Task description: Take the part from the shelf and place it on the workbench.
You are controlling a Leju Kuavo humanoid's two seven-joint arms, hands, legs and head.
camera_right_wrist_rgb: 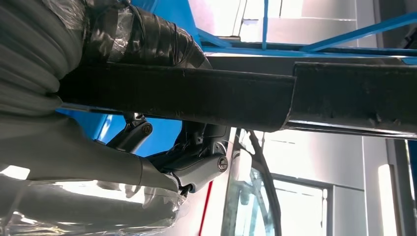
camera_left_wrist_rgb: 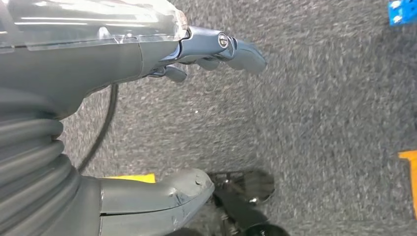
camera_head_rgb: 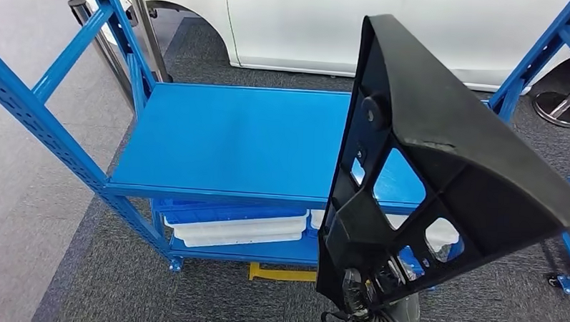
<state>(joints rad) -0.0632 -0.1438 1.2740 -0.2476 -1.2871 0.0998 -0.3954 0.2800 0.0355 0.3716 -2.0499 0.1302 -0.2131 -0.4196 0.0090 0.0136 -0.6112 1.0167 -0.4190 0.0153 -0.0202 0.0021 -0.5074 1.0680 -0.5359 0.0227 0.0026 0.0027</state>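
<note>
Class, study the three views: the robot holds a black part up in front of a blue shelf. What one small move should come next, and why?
Probably carry the black plastic part clear of the blue shelf toward the workbench. The right hand already grips the part, which is lifted off the shelf's top board, and the left hand hangs over the carpet, holding nothing.

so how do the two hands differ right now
The right hand grips the black plastic part, raised in front of the blue shelf; the left hand holds nothing, fingers apart, over grey carpet. Both have grey ribbed covers.
</note>
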